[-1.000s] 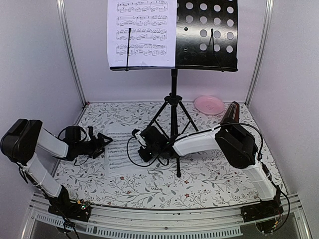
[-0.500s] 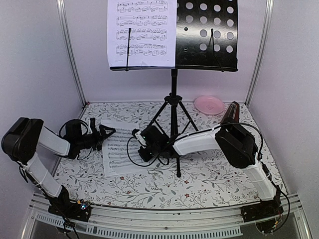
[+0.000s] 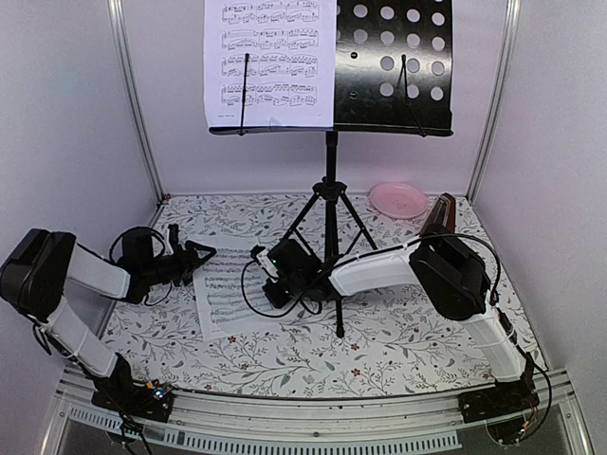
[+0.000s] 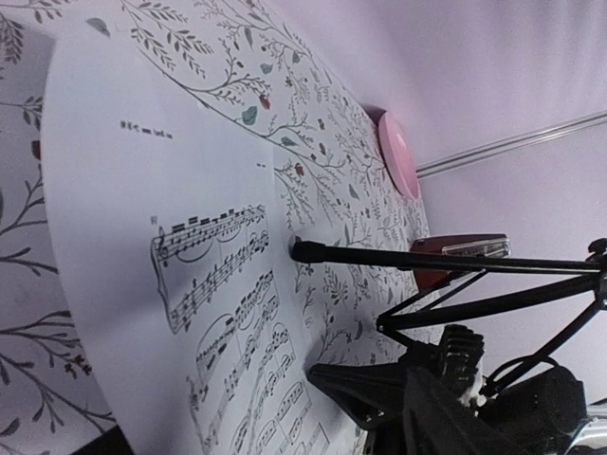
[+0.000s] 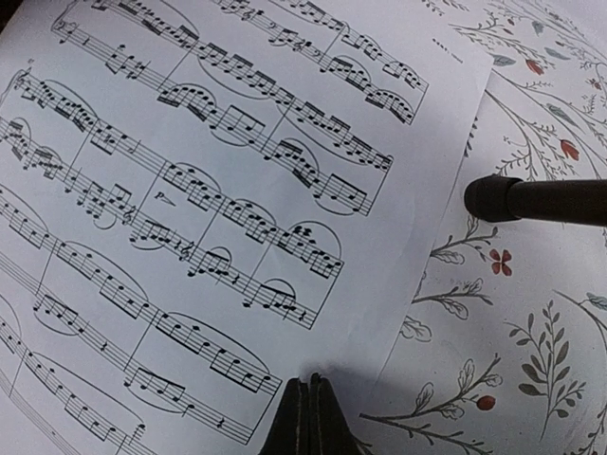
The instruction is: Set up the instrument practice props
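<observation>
My left hand (image 3: 194, 254) has risen a bit at the far-left corner of the loose sheet (image 3: 228, 299), fingers apart, gripping nothing. Right hand (image 5: 305, 398) is pinched shut, tips pinning that sheet to the tabletop (image 3: 398, 332). 1 page is up on the stand (image 3: 394, 66), and this 1 isn't yet.

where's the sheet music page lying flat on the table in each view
Top external: the page lies flat, left of centre, low in the picture.
Left wrist: the page fills the left half, down to the bottom edge.
Right wrist: the page covers most of the picture, from the left.
Shared landmark: the black tripod leg whose foot ends beside the page.
</observation>
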